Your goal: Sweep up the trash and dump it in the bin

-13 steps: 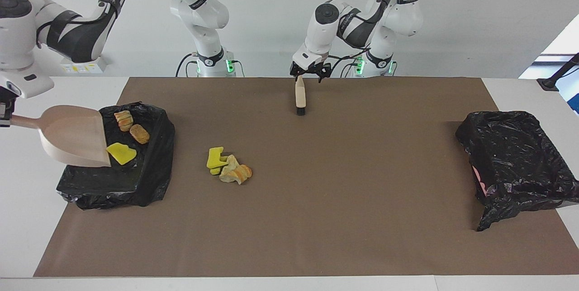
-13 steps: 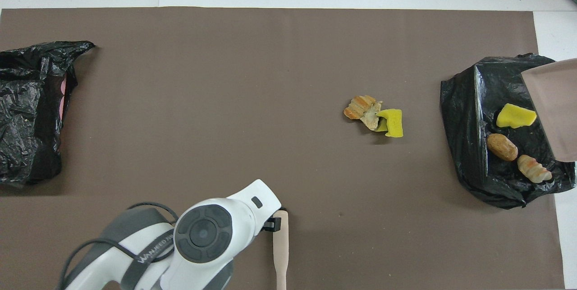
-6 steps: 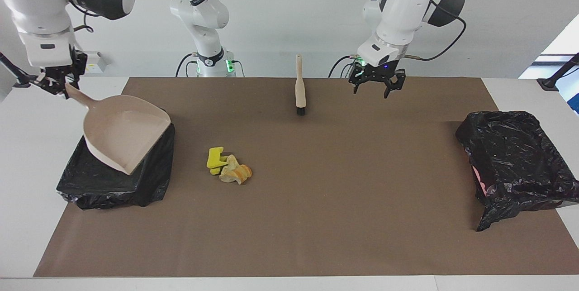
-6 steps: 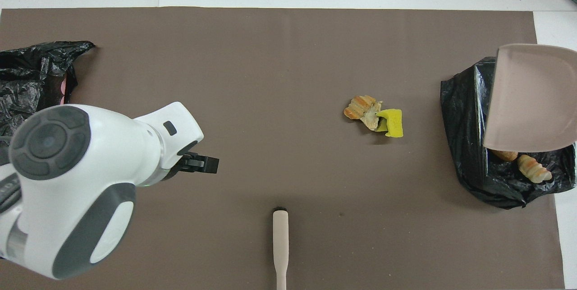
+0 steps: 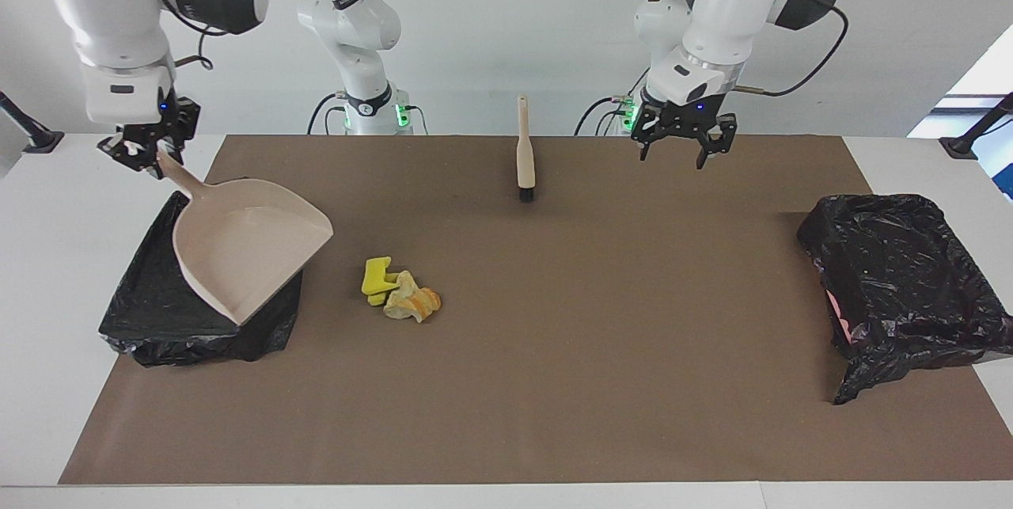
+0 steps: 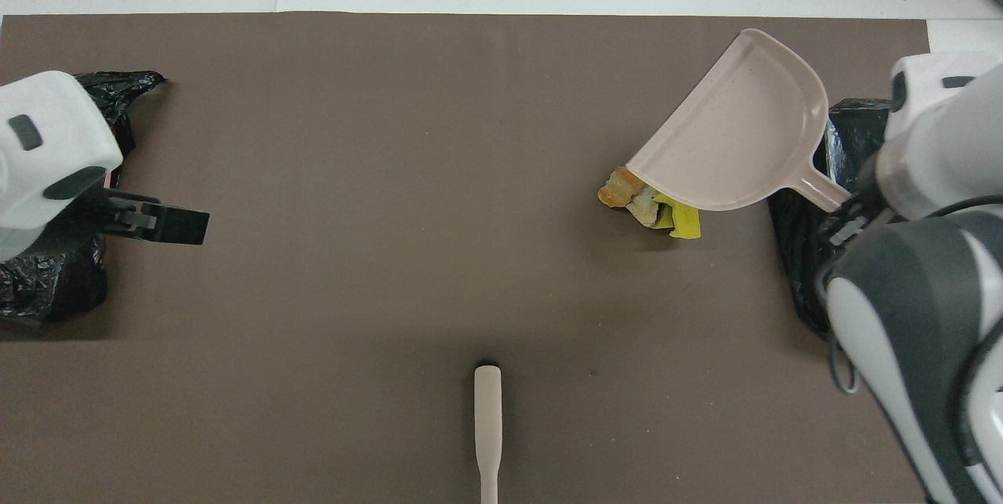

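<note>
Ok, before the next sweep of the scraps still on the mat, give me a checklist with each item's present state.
1. Dustpan gripped: ok, right tool shut on its handle.
2. Dustpan emptied: ok, nothing shows in it.
3. Dustpan down beside the trash pile: not ok, it is raised over the mat at the right arm's end.
4. Brush in hand: not ok, it stands upright on the mat, ungripped.
5. Left tool ready: ok, open over the mat.
6. Pile compact: ok, the scraps touch one another.
</note>
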Motion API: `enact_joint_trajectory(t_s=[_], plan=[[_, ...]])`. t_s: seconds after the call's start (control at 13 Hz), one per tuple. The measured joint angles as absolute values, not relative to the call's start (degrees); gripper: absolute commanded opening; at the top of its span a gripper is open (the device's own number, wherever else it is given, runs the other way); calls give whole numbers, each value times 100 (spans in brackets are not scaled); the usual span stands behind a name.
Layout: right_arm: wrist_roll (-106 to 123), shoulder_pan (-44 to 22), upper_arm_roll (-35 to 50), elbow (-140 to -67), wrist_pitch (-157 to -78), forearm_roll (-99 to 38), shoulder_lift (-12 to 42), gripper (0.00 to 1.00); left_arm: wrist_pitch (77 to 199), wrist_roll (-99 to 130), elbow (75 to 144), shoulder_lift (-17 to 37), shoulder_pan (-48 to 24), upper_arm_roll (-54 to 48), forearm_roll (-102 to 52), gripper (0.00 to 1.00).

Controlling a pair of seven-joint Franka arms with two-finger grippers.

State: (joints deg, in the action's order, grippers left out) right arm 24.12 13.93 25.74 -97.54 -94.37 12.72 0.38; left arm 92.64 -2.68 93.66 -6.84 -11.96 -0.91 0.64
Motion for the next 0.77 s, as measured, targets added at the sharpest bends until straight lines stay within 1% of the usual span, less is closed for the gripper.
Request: enact_joint_trajectory(t_s=[0.15, 0.39, 0.54, 0.77], plan=[[806, 752, 2597, -9815, -9645, 1128, 335, 0, 9058, -350, 9104, -605, -1059, -86, 64, 100], [-1291, 22, 2594, -9748, -10358, 763, 1086, 0, 8821, -351, 8956, -480, -1024, -95, 64, 100], [-2456, -398, 2589, -9479, -10638, 728, 1653, 0, 8680, -351, 8937, -451, -953, -90, 64, 100], [-3880, -1060, 2572, -8824, -11081, 729, 2551, 0, 8605, -351, 8923, -435, -711, -100, 15, 100]])
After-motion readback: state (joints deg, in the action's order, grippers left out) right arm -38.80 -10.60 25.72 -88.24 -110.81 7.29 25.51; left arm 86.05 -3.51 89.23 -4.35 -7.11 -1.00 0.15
